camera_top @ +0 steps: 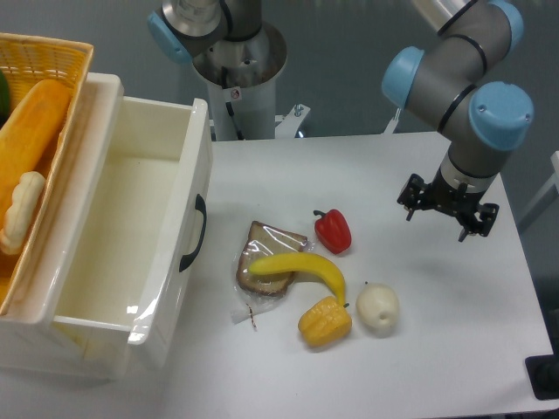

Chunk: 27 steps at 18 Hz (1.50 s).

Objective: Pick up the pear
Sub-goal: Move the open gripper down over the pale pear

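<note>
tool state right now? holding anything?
Tool: holds nothing, hangs above the table away from the pear; wide open.

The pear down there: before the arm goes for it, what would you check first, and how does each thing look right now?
1. Pear in plain view on the table: ok.
2. Nothing lying on top of the pear: ok.
3. Room beside it: not ok on one side, the yellow bell pepper sits close, touching or nearly.
4. Hand empty: ok, nothing seen in it.
5. Hand over the pear: not ok, it hangs farther back and to the side.
6. Fingers open wide enough: ok, they are spread wide.
</note>
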{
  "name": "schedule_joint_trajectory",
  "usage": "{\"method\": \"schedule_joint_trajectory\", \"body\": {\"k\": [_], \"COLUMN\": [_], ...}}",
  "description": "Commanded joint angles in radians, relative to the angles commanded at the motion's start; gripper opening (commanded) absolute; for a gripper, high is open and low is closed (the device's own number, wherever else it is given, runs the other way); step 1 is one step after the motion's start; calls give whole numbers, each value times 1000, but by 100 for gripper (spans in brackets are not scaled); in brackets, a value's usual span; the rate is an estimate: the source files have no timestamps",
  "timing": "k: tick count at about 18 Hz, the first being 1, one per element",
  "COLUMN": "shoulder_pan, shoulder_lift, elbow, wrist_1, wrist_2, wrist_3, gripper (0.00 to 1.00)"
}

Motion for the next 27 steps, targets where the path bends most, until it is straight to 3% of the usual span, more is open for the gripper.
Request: {"method": "schedule_joint_trajectory", "body": {"k": [6, 9, 11, 17, 20, 22, 27], "shoulder_pan": [0, -2, -9, -34, -64, -83, -107], "shoulder_lift": [-6, -17, -34, -69, -97, -110, -124], "elbow": [-8, -17, -17, -15, -6, -5, -2], "wrist_1": [5, 24, 73, 100, 110, 149, 156], "wrist_2": [3, -6, -24, -104, -103, -103, -104], "wrist_3": [-26, -154, -251, -320, -408, -460, -483], "gripper": [100, 100, 100, 100, 100, 100, 100]}}
